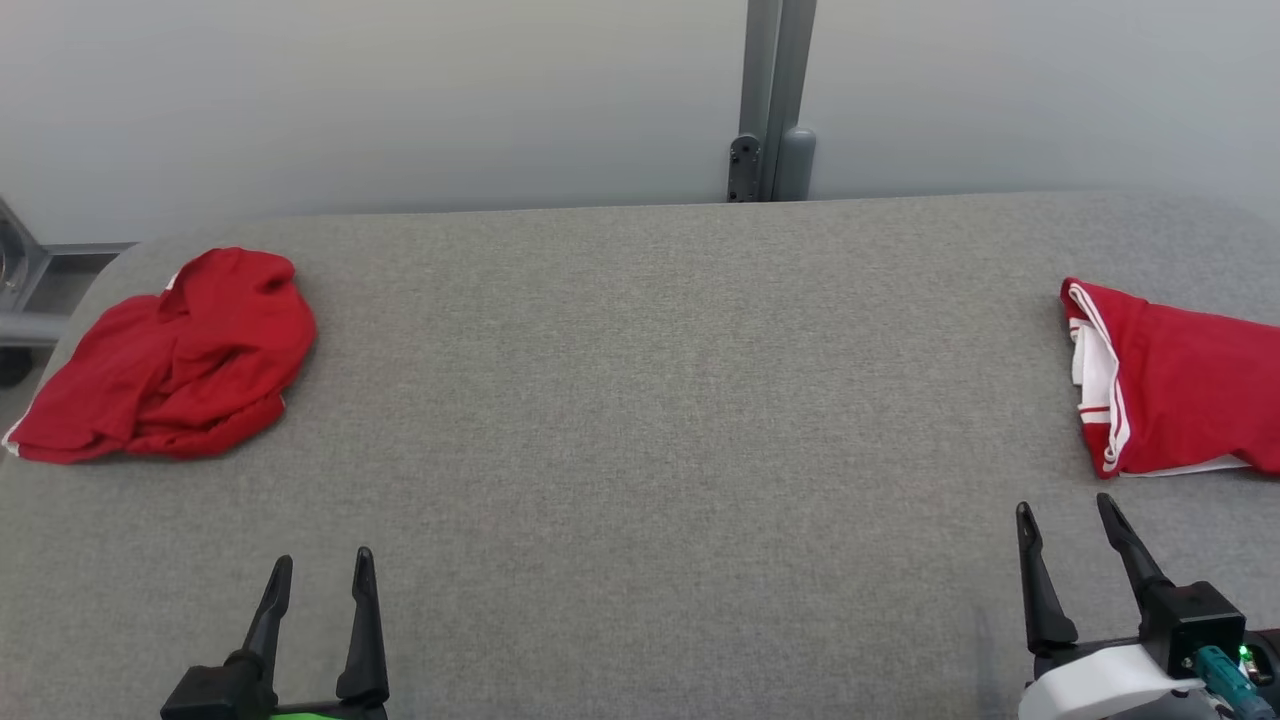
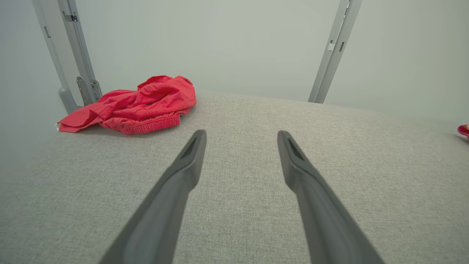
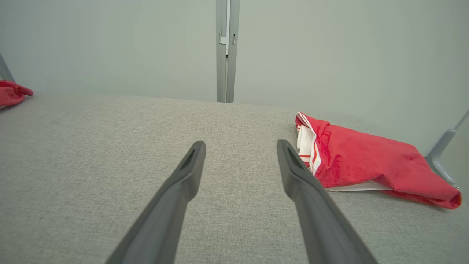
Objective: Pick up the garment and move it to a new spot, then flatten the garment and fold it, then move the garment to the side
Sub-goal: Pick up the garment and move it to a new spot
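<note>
A crumpled red cloth garment (image 1: 170, 360) lies in a loose, rounded heap at the far left end of the grey woven-fabric desk (image 1: 640, 400), close to its rounded corner. Its soft folds overlap one another, and the left wrist view shows a gathered, ribbed hem (image 2: 146, 126) along its near edge and a fine, slightly nubby weave. At the far right end, well apart from it, a folded red garment with white trim (image 1: 1180, 380) lies flatter, with white stripes and a white inner layer showing at its open edge. The desk cover is matte, with a fine woven grain. Behind it a grey metal post (image 1: 775, 100) stands against a smooth pale wall. The left tool (image 1: 322, 557) and the right tool (image 1: 1063, 505) hover above the near edge, each with its tapered dark fingers spread apart and nothing between them.
</note>
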Available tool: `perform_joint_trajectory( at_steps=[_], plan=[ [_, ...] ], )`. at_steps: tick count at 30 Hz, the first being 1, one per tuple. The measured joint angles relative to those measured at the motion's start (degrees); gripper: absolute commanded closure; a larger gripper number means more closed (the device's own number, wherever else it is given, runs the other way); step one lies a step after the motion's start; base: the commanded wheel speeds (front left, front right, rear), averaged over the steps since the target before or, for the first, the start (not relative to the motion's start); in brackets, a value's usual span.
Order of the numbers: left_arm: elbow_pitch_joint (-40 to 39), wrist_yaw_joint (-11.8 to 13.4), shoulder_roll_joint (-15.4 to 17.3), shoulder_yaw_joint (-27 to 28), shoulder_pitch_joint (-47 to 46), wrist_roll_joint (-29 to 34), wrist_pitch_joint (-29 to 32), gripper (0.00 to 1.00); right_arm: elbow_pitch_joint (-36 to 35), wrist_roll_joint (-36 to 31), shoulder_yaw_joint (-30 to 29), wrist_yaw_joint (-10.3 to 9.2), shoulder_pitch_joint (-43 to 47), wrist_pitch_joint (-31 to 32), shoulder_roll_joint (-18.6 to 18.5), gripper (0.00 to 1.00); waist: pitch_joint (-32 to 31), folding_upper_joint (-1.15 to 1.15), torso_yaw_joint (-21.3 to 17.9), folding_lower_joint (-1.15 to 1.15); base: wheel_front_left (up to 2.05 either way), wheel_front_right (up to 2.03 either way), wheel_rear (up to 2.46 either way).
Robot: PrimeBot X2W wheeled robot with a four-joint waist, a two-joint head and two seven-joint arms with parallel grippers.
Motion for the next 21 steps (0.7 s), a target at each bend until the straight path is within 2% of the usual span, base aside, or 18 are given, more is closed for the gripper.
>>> perform_joint_trajectory(
  at_steps=[6,14,21],
  plan=[
    [-0.21,0.01,0.0,-0.52,-0.55,-0.03,0.0,0.0,-0.8,0.78,3.5,0.0,-0.01,0.0,0.43,0.0,0.08,0.0,4.11,0.0,0.0,0.0,0.0],
    [-0.75,0.34,0.01,0.23,1.15,-0.15,-0.01,0.0,0.38,2.15,10.82,0.0,-1.26,0.0,0.67,0.0,-0.33,0.0,12.95,0.0,0.0,0.0,0.0],
    [-1.26,0.04,0.05,-0.57,-0.17,-1.74,-0.01,0.0,0.1,2.56,12.59,0.01,-3.01,0.0,0.7,0.0,0.54,0.0,18.47,0.0,0.0,0.0,0.0]
  ],
)
